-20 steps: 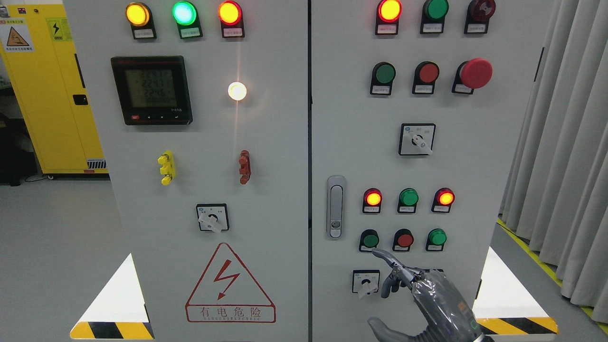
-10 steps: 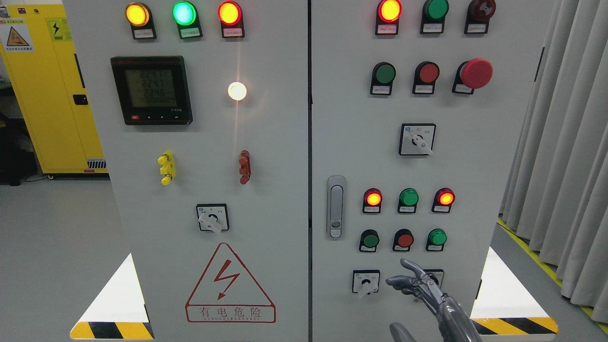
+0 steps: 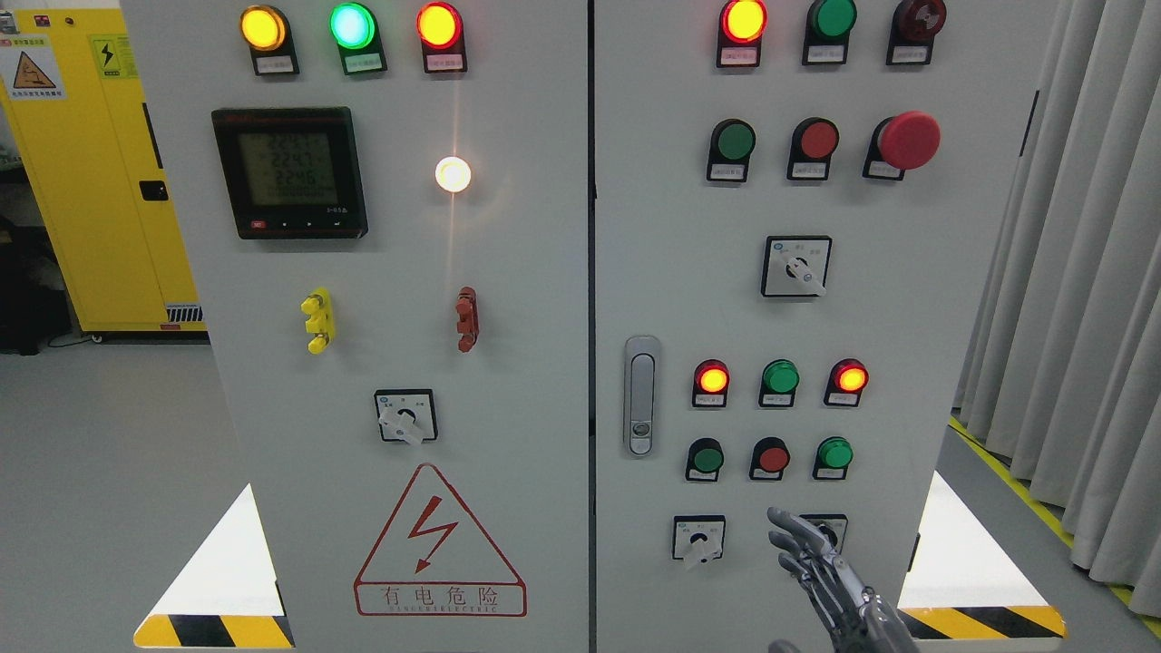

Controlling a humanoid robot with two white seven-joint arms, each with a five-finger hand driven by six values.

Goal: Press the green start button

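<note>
On the grey cabinet's right door, the lower button row has a dark green button (image 3: 706, 458) at the left, a red button (image 3: 772, 457) in the middle and a brighter green button (image 3: 834, 452) at the right. My right hand (image 3: 800, 551) rises from the bottom edge, below and to the right of the dark green button. Its fingers (image 3: 782, 521) are stretched out and spread. It holds nothing and is clear of all the buttons. It partly covers a rotary switch (image 3: 830, 529). The left hand is out of view.
A rotary switch (image 3: 698, 538) sits just left of my hand. The door handle (image 3: 641, 394) is left of the button rows. Three indicator lamps (image 3: 780, 376) are above them. A red mushroom stop button (image 3: 908, 140) is at the upper right. Curtains (image 3: 1079, 317) hang at the right.
My right hand has pulled back down and to the right from the dark green button, which its pointing index fingertip was touching. Its fingers have opened and straightened.
</note>
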